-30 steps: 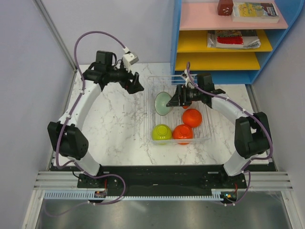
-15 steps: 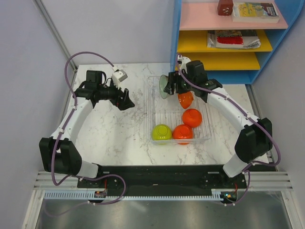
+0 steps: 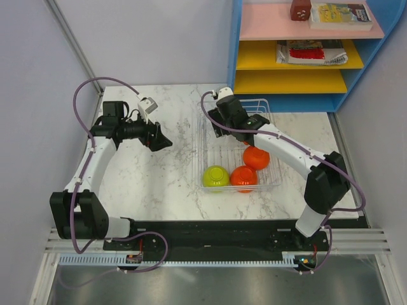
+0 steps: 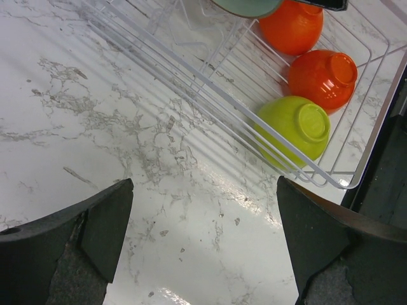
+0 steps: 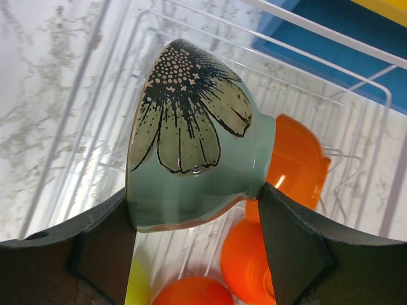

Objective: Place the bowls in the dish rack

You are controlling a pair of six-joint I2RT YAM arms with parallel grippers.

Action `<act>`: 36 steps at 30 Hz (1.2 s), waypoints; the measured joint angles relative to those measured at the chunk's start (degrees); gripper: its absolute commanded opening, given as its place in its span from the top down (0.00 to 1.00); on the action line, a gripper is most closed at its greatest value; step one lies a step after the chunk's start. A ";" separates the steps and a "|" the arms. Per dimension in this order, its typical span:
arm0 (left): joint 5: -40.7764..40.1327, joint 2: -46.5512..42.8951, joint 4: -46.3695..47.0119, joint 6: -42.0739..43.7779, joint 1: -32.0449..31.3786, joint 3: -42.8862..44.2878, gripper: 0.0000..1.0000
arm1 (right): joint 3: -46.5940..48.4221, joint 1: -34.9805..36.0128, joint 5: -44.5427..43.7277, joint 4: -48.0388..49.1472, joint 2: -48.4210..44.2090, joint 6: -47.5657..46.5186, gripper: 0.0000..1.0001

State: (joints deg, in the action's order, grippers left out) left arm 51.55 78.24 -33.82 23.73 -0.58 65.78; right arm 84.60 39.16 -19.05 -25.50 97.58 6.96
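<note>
One flower-printed sage-green bowl (image 5: 191,146), pinched sideways in the right gripper (image 5: 196,194) over the dish rack (image 4: 203,79), yellow-green bowl (image 3: 215,176) and orange-red bowls (image 3: 255,157) upside down inside, left gripper (image 4: 203,190) spread wide above the marble table (image 3: 152,178) beside it

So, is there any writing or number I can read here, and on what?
Nothing readable.
Yellow-covered book on the pink shelf board: print too blurred.
Red-and-white paper on the yellow shelf board: too blurred.
The pale green glossy bowl: black flower drawing, no words.

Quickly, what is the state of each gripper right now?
Left gripper: open, empty.
Right gripper: closed on the sage-green bowl.
</note>
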 measured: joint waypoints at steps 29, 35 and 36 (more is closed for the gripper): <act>6.03 -6.14 2.62 2.19 3.48 -7.91 0.00 | 5.55 5.40 -14.36 -0.02 8.11 -3.76 1.00; 7.26 -6.75 3.08 2.19 4.61 -9.07 0.00 | 5.55 5.73 -13.68 0.00 11.26 -3.72 1.00; 7.48 -6.82 3.19 2.19 4.76 -9.14 0.00 | 5.57 5.73 -13.27 0.09 11.76 -3.61 1.00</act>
State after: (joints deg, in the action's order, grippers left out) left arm 59.02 71.42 -30.63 25.91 4.19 56.64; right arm 90.17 44.88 -32.32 -25.41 109.34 3.36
